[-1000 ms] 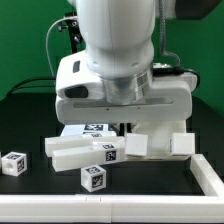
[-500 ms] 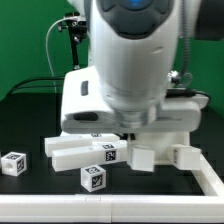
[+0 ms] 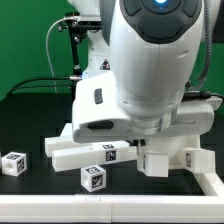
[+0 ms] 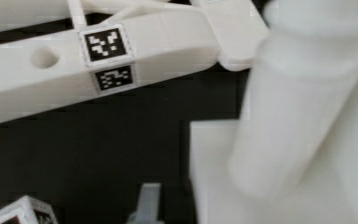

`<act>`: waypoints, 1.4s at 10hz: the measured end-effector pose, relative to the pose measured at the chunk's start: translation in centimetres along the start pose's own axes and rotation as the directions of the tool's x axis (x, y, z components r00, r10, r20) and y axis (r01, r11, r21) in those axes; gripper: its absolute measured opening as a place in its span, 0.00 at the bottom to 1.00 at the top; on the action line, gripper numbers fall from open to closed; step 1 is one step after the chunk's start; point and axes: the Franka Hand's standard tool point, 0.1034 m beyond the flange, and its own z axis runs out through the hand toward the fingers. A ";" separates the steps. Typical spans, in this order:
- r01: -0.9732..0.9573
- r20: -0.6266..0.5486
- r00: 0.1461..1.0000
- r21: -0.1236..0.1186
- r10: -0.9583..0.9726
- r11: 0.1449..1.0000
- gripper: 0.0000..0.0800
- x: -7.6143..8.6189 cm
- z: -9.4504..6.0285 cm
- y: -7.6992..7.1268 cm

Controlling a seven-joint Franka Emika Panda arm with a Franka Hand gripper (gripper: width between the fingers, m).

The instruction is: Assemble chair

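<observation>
Now, starting at the fingers: the two grey fingers (image 4: 147, 203) of the gripper (image 4: 147, 208) are pressing together. You are seeing nothing between them, but I judge that they are carrying a white part. In the exterior view the large glossy white robot arm (image 3: 150, 70) is hiding most of them.

Just beside the fingers, a tall smooth rounded white piece (image 4: 300, 130) is standing very close to the wrist camera and is blurred. You cannot tell whether it is touching them.

Going outward, a small white plastic block (image 3: 155, 161) with flat faces and sharp edges is hanging directly under the arm. This is one end of the chair part in the fingers.

On the exterior view's left of it, a long white plastic bar (image 3: 75, 152) carrying a square black-and-white tag is lying. Its long axis is running across the view from left to right. I think the wrist view is showing this bar too, with a round hole in one face.

Further out, a second white plastic block (image 3: 196, 160), another end of the same part, is hanging at the exterior view's right. Two small white tagged cubes (image 3: 13, 163) (image 3: 93, 177) are resting apart on the matte black table (image 3: 40, 205).

All the other parts are lying loose and are not yet joined. In my judgement, you are needing the fingers to spread before any new grasp, and the flat hard faces are suiting a two-finger pinch.
</observation>
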 end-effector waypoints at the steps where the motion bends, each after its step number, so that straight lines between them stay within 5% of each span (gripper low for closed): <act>1: -0.044 0.013 0.999 0.000 0.044 0.999 0.04 0.4 0.7 0.4; 3: -0.107 0.049 0.993 0.000 0.107 0.994 0.04 1.2 1.5 1.1; 7: -0.139 0.057 0.989 0.000 0.139 0.990 0.04 1.4 2.1 -0.4; 8: -0.141 0.057 0.988 0.002 0.141 0.990 0.33 1.4 2.1 -0.3; 9: -0.142 0.056 0.988 0.002 0.142 0.990 0.33 1.4 2.1 -0.2; 10: -0.142 0.055 0.988 0.002 0.142 0.990 0.55 1.5 2.1 -0.2; 11: -0.143 0.050 0.989 0.003 0.143 0.990 0.55 1.6 2.0 -0.1; 12: -0.145 0.017 0.989 0.006 0.144 0.989 0.75 2.1 1.7 0.0; 14: -0.164 -0.012 0.986 0.025 0.165 0.986 0.79 2.4 0.4 1.5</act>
